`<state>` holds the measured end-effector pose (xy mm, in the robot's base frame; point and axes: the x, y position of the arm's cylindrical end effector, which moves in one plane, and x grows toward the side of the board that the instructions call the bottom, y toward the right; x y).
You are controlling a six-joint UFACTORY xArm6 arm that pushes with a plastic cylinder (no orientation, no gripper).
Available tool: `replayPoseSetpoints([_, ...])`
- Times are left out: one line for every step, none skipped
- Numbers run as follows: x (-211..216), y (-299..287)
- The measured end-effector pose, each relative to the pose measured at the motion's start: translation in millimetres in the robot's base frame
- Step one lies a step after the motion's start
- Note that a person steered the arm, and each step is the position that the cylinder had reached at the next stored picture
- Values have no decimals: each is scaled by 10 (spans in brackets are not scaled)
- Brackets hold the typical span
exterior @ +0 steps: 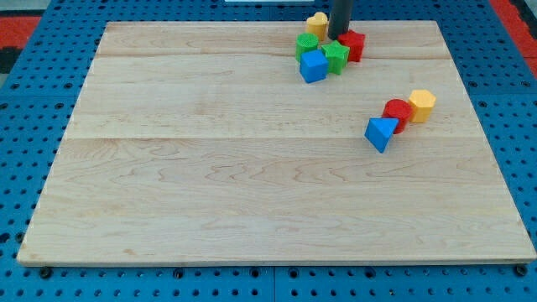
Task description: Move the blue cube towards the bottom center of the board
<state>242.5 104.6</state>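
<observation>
The blue cube (313,66) sits in a cluster by the board's (252,184) top edge — nearly all its journey remains. My tip (337,38) — a jawless rod — stands just behind the cluster.

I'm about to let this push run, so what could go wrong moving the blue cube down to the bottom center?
1. The blue cube sits packed against two green blocks and near a red block; pushing from the view's top could drag those along.
2. My tip is behind the cluster, not on the cube, so the push may be off-centre and spin it sideways.
3. The yellow block near the board's top edge could get knocked off.
</observation>
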Motion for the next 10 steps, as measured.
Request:
replayPoseSetpoints([17,-88])
replayPoseSetpoints([401,-261])
replayPoseSetpoints([848,-495])
replayPoseSetpoints([1196,-807])
replayPoseSetpoints([1221,-1042])
replayPoseSetpoints([1232,-1052])
replayPoseSetpoints([1535,-1231])
replayPoseSetpoints([1810,-1417])
replayPoseSetpoints([1969,-1581])
replayPoseSetpoints([1757,-1647])
